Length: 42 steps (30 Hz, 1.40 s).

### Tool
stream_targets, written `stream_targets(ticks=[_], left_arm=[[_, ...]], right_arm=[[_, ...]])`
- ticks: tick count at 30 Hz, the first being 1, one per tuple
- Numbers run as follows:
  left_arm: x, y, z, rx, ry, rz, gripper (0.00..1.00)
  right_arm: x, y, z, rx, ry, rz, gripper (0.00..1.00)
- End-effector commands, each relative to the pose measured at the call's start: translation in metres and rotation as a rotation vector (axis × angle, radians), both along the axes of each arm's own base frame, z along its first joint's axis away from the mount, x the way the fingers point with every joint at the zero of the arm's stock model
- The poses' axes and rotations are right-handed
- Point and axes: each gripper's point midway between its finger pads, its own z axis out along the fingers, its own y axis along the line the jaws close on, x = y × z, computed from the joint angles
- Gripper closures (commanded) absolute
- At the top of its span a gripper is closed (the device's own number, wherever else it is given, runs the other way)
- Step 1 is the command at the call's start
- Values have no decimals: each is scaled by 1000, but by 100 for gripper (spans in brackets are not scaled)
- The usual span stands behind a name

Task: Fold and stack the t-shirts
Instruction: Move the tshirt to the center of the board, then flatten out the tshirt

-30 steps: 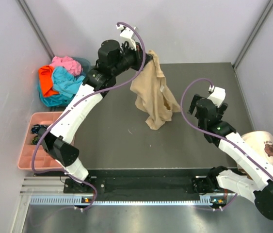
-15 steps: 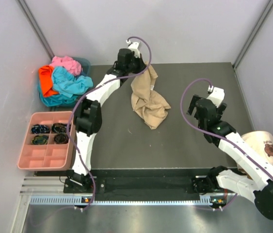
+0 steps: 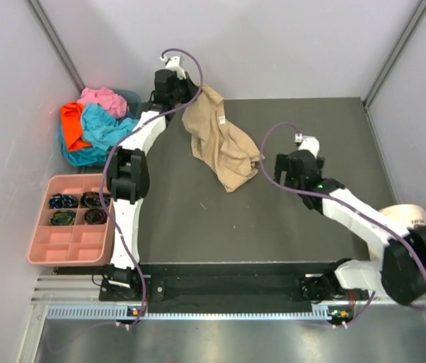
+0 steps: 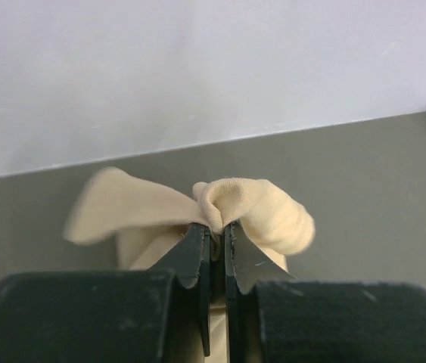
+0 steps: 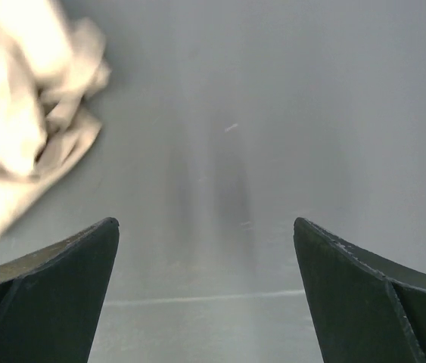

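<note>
At far tabletop (image 3: pixel 197 219) edge: left jaws (image 4: pixel 218 227) pressed together, pinching a bunched fold of tan shirt (image 4: pixel 262 208).
Tan shirt: one end raised at the pinch, rest crumpled on tabletop.
Right jaws (image 5: pixel 205 224): spread wide, holding nothing; shirt ahead, off to one side, not between them.
Other shirts (image 3: pixel 95 125): heaped far left.

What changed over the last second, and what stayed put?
The left end effector, shut on the tan t-shirt, swung down and toward the far left, lowering the hanging shirt onto the table. The right end effector, open, moved left toward the shirt's near end. The colourful t-shirt pile, pink tray and cap stayed put.
</note>
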Motion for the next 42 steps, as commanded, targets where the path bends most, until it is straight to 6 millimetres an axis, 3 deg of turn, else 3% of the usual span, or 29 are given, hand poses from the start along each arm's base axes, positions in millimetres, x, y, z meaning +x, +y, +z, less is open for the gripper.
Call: stream_targets(ticks=[1,8,9,12,13,15,16,20,23,28,32,40,42], left_arm=[[-10,-13,32,-29,-87,-29,100],[-11,-9,11,-12,-54,-18,88],[-10,-9,10,-12,-52,-18,87],[-10,-6,5,-11,-43,-13,77],[-10,-5,7,-14,-44,-11,71],[-11,-4,2,-13,-38,-9,66],[-11,-2,3,-16,-40,-3,63],[-13,1,-2,-15,-27,-1,30],[-14,5,-4,-16,-17,9,14],[-19,11,-12,-30,1,22,7],[-24,15,-12,-36,5,28,7],[-31,19,-19,-43,22,36,6],[-32,20,-23,-43,30,38,6]], right_arm=[[26,59,-5,94,45,218,1],[51,95,5,160,34,316,1],[52,102,-2,168,62,343,1],[59,123,4,211,70,413,1],[61,130,-4,221,98,438,1],[67,144,1,251,98,482,1],[68,148,-8,254,126,493,1],[77,164,-12,281,154,538,1],[80,168,-21,282,171,545,1],[83,169,-32,274,186,542,12],[85,171,-41,274,201,543,24],[91,174,-54,268,207,543,39],[93,175,-53,271,205,543,51]])
